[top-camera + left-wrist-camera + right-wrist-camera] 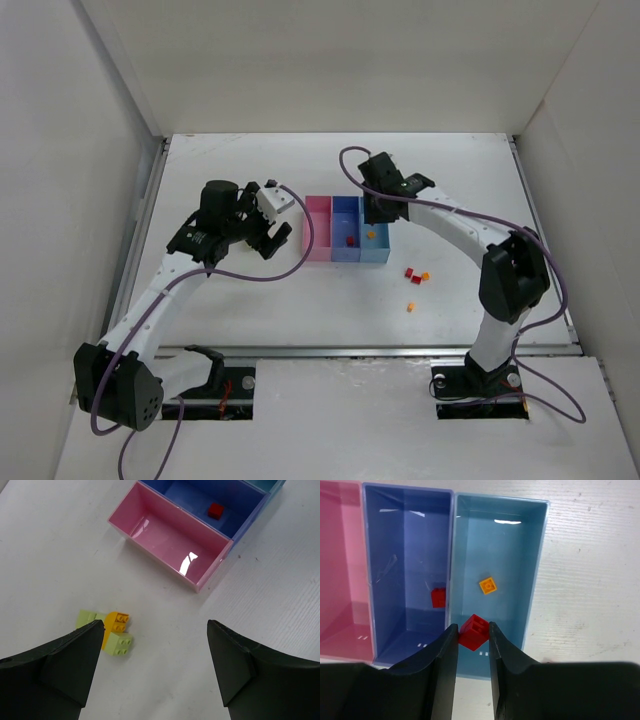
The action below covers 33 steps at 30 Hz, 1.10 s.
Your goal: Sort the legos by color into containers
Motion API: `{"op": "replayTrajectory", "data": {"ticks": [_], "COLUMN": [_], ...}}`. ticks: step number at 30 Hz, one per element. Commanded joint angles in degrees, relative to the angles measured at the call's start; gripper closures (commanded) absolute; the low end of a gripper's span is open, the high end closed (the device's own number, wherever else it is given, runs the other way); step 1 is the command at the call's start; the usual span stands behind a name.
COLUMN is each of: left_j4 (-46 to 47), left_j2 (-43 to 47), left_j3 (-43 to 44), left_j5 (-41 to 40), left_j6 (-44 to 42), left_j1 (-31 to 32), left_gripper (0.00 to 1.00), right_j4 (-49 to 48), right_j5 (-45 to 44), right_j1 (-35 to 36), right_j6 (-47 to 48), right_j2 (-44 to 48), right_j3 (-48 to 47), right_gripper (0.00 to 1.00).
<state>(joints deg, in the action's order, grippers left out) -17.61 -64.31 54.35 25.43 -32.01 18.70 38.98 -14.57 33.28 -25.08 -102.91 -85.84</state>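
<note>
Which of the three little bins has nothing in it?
The pink bin, at the row's end. The blue-violet bin holds a red brick, the light blue bin an orange brick.

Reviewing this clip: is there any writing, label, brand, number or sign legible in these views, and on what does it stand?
None: no text can be read in any view.
The containers: plain coloured plastic, no markings.
The legos: any lettering on the studs is too small to read.
The arm housings: no legible label or logo.
</note>
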Motion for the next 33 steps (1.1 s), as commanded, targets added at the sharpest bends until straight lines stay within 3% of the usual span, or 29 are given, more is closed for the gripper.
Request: {"op": "replayTrajectory", "data": {"ticks": [1,9,16,33], "left_j4": [1.5,1.5,1.5,1.5], "left_j2": [1.3,1.3,1.3,1.3], "left_j3": [-0.6,-0.6,-0.6,-0.6], "left_j5": [0.8,0.8,0.8,0.8], "left_j6": [0.7,0.7,0.7,0.7], "left_j1": [0.3,0.3,0.3,0.3], "left_gripper": [0.18,0.18,0.18,0.18], "right_j4": [-2.3,-6.4,-4.1,-4.1], "right_j5": [0.2,6.6,5.8,6.3], "right_j1": [2.2,3.4,4.4,4.4], "right_j6": [2.0,2.1,2.1,2.7], "right_j2": [0.8,-0.9,-5.7,-6.2], "right_j3": [-3.4,-4.6,-9.9,-10.4], "right_gripper": [0.97,0.97,0.98,0.98]}}
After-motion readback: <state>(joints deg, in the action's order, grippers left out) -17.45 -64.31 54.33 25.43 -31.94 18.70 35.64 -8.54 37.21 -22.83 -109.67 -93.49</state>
